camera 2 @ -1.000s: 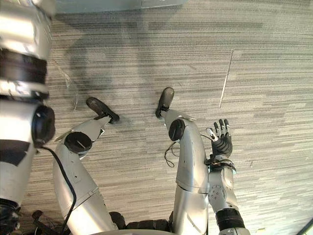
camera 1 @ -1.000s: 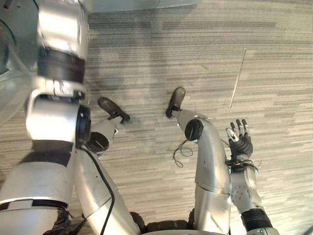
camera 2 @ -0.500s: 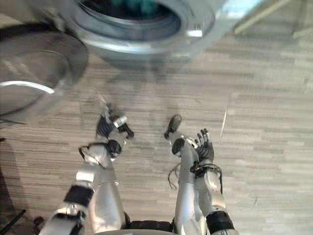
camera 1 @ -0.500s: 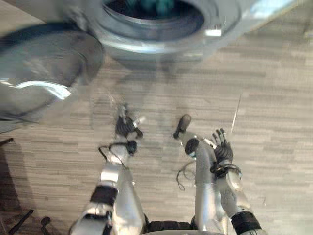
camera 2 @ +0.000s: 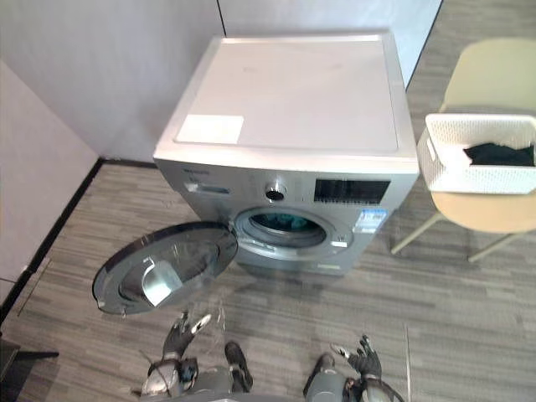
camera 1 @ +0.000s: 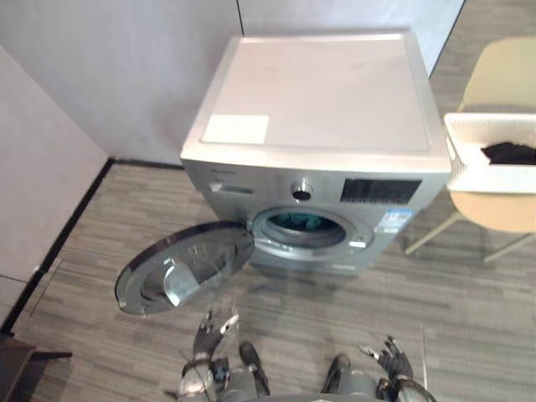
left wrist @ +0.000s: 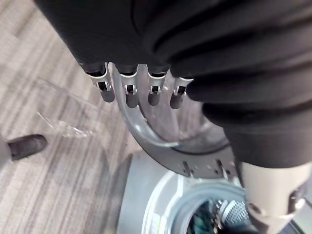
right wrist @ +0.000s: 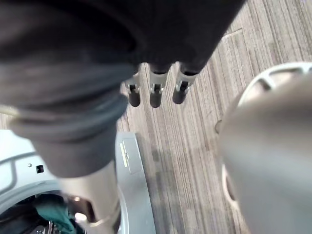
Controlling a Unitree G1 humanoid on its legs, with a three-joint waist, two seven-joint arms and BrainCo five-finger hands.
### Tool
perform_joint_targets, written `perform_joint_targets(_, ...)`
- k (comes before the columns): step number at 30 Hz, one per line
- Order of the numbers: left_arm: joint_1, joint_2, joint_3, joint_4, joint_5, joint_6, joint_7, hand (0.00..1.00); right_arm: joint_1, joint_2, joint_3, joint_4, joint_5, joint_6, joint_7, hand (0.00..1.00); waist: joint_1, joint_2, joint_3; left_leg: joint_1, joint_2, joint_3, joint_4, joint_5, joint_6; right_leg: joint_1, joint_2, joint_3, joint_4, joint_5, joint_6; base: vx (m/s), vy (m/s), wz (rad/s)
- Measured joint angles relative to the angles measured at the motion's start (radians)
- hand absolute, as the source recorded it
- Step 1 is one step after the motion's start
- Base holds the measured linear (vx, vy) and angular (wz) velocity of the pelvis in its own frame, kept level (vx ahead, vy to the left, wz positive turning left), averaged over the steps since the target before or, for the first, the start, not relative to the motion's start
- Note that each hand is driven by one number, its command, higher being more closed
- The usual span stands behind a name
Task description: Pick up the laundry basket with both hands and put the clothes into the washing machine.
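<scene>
A white laundry basket (camera 2: 477,156) with a dark garment (camera 2: 499,153) in it sits on a beige chair (camera 2: 496,211) to the right of the washing machine (camera 1: 318,100). The machine's round door (camera 1: 186,268) hangs open to the left, and teal cloth (camera 1: 300,221) shows inside the drum. Both hands are low in front of the machine, far from the basket. My left hand (camera 1: 205,337) is open below the door, its fingers (left wrist: 129,92) straight. Further right, my right hand (camera 1: 394,363) is open with spread fingers (right wrist: 156,92) and holds nothing.
Grey walls (camera 1: 100,75) with a black baseboard close in the machine's back and left. The open door juts over the striped floor (camera 1: 469,318) before the machine. A dark object (camera 1: 15,368) sits at the lower left corner.
The camera has swung up from the floor to the washing machine and the chair. Both hands stay open and have risen, but now sit at the lower edge of the eye views.
</scene>
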Motion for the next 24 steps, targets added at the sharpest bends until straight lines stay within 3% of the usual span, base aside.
perform_joint_targets(3,0.019,-0.002,0.026,0.072,0.004,0.016,0.01,0.0,0.001,0.024,-0.072,0.06,-0.004,0.0,0.0,0.0,0.0,-0.003,-0.033,0.074,-0.022,-0.003,-0.08,0.02,-0.001,0.083,0.025,-0.018,-0.083,0.03,0.01,0.18,0.038,0.07)
perform_joint_targets(7,0.024,0.0,0.059,0.12,0.006,0.037,0.015,0.0,0.0,0.051,-0.127,0.127,0.033,0.022,0.02,0.0,0.0,-0.034,-0.074,0.128,-0.049,-0.036,-0.086,0.018,-0.003,0.166,0.02,-0.021,-0.156,0.049,0.03,0.14,0.024,0.01)
perform_joint_targets(12,0.024,0.002,0.059,0.132,-0.009,0.043,0.013,0.0,-0.01,0.055,-0.135,0.146,0.065,0.023,0.04,0.0,-0.001,-0.032,-0.074,0.142,-0.05,-0.071,-0.094,0.018,-0.003,0.184,0.02,-0.024,-0.158,0.049,0.03,0.0,-0.002,0.02)
perform_joint_targets(13,0.027,0.004,0.057,0.164,-0.037,0.044,-0.024,0.0,-0.048,0.063,-0.126,0.195,0.122,0.031,0.072,0.0,-0.028,-0.04,-0.087,0.139,-0.053,-0.12,-0.095,-0.003,-0.01,0.206,0.058,0.042,-0.243,0.082,0.03,0.0,0.0,0.0)
perform_joint_targets(20,0.024,0.005,0.055,0.164,-0.037,0.044,-0.024,0.0,-0.048,0.061,-0.126,0.193,0.122,0.031,0.076,0.0,-0.032,-0.042,-0.086,0.138,-0.052,-0.103,-0.096,-0.006,-0.009,0.193,0.056,0.059,-0.24,0.081,0.031,0.0,0.0,-0.06)
perform_joint_targets(24,0.004,0.013,0.039,0.169,-0.033,0.056,-0.025,0.0,-0.027,0.058,-0.13,0.164,0.122,0.031,0.109,0.0,-0.056,-0.05,-0.079,0.134,-0.054,-0.058,-0.096,-0.02,-0.008,0.159,0.041,0.09,-0.214,0.073,0.035,0.02,0.02,-0.21)
